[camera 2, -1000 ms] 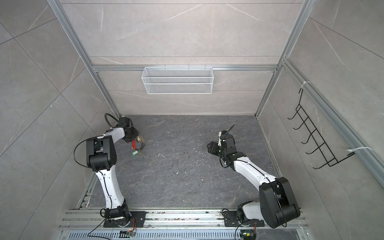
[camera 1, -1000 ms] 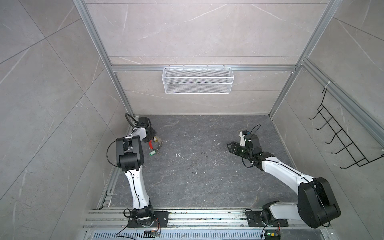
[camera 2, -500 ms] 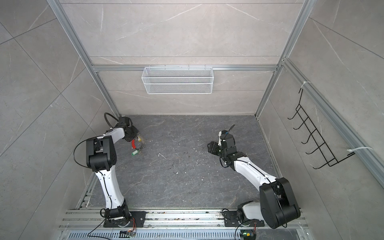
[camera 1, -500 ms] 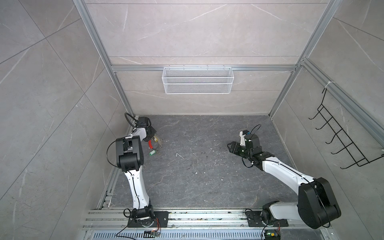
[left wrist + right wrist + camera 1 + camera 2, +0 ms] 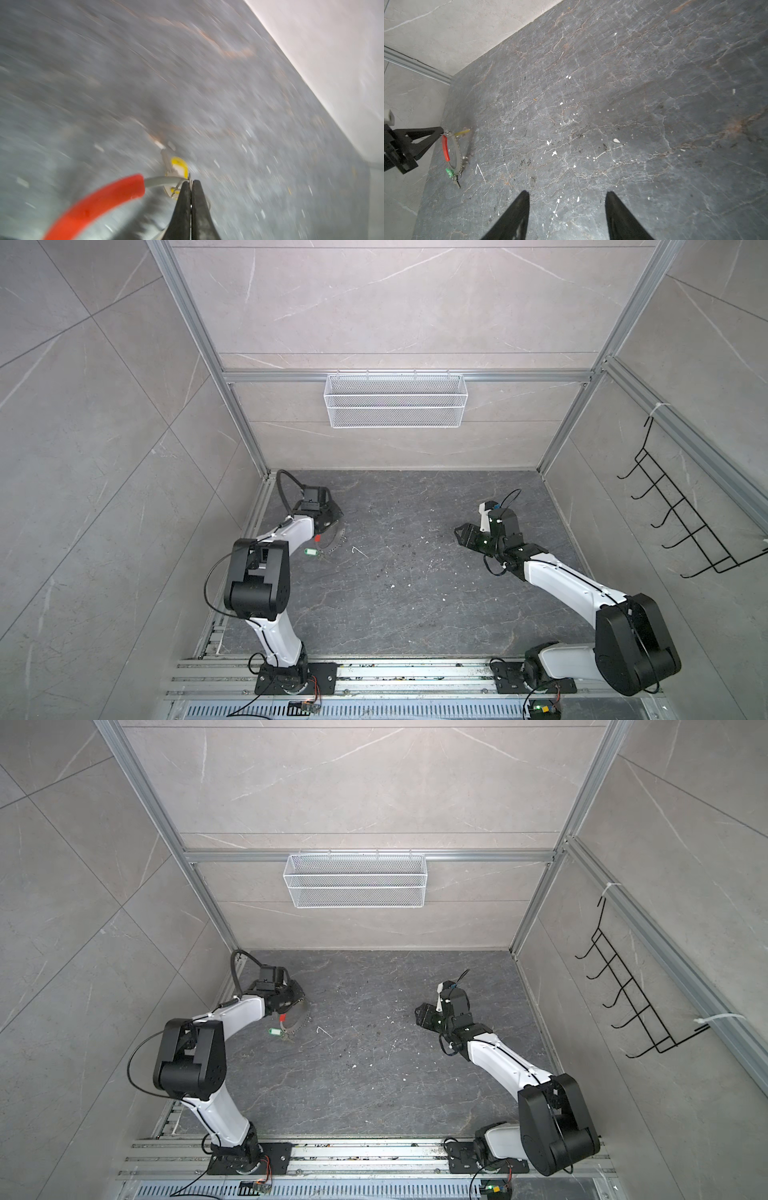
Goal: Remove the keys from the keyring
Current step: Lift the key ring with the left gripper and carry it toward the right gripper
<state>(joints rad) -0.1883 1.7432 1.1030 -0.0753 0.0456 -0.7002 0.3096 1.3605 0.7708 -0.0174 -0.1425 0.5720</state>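
**Top views.** The left gripper [image 5: 332, 523], fingers pressed together, pinches the keyring [image 5: 337, 540] at one arc. The hoop hangs from the tips, and the green key [image 5: 309, 551] at its far end reaches the table [image 5: 415, 593]. The right gripper [image 5: 461, 536] hovers well apart from the hoop, jaws spread and empty. The step in hand is probably carrying the hoop toward the right gripper. It likely goes best with a firm pinch on bare wire, leaving the right gripper room to draw a key along it. The yellow key is too small to pick out here.

**Left wrist view.** The yellow key [image 5: 178, 166] sits just beyond the tips, with the red sleeve beside them. Blur smears everything. Whether the small split ring [image 5: 176, 188] is also caught in the pinch cannot be told. The green key is out of frame.

**Right wrist view.** The hoop stands nearly upright off the left tips. Its opening cannot be made out, and the yellow key is only a streak.
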